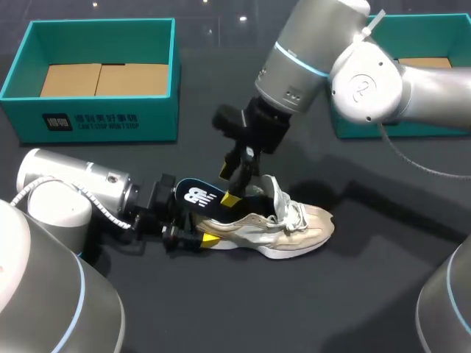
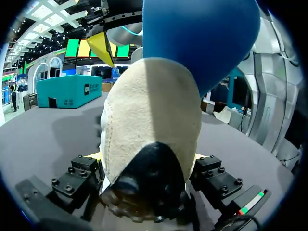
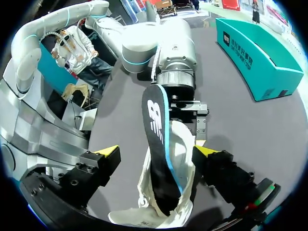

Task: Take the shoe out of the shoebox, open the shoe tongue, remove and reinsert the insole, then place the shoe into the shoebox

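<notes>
A beige, suede-like sneaker [image 1: 283,232] lies on its sole in the middle of a dark matte desk [image 1: 221,312], toe pointing right. White laces [image 1: 292,213] bunch over its raised tongue.

The left arm lies low along the desk. Its end effector [image 1: 199,229] is open around the rounded heel, one finger on each side, apparently to pin the shoe so it cannot slide.

A thin, flexible insole [image 1: 197,197] is half inside the shoe. It is black on top with a white logo and a bright blue edge and underside. Its front end is tucked in towards the toe, and its heel end slopes up and out over the collar towards the left arm.

The right arm reaches down from the far right. Its end effector [image 3: 158,151] hangs over the shoe's mouth with its yellow-tipped fingers spread wide on either side of the insole, gripping nothing. That placement probably suits taking hold of the insole or pressing it down.

Two teal cardboard shoeboxes stand at the far edge. The left one [image 1: 88,121] is open and shows a brown floor, and the right one [image 1: 353,125] is partly hidden behind the right arm.
</notes>
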`<action>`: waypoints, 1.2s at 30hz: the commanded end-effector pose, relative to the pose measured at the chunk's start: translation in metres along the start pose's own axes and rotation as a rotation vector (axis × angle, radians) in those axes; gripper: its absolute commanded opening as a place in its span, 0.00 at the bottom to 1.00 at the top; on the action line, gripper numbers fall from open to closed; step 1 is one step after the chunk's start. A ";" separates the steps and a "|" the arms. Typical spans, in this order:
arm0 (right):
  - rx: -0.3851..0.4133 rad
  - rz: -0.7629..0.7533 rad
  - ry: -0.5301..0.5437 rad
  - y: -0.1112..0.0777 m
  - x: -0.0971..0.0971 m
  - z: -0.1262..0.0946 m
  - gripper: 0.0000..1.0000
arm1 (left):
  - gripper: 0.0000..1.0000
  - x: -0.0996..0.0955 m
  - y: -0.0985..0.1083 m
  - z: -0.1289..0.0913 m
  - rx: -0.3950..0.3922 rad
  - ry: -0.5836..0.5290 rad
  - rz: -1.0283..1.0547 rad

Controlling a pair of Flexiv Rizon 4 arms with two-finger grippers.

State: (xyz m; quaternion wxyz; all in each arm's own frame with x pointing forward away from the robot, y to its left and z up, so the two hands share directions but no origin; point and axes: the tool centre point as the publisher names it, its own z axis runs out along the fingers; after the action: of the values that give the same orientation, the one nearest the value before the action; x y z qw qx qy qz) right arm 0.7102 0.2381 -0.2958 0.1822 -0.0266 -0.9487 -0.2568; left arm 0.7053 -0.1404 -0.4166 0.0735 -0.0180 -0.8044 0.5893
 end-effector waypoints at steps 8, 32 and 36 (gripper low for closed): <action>-0.031 0.076 0.100 -0.005 -0.010 0.012 0.55 | 0.00 0.000 0.000 0.000 -0.001 0.000 0.000; -0.100 0.120 0.288 -0.021 -0.016 0.033 0.49 | 0.00 0.000 0.000 0.000 -0.001 0.000 0.000; -0.124 0.131 0.308 -0.027 -0.015 0.039 0.48 | 0.00 0.000 0.000 0.000 -0.001 0.000 0.000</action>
State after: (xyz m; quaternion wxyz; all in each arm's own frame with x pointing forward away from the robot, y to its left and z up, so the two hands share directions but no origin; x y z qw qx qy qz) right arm 0.7093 0.2346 -0.3356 0.3367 -0.0596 -0.8917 -0.2967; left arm 0.7053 -0.1405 -0.4166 0.0735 -0.0179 -0.8044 0.5892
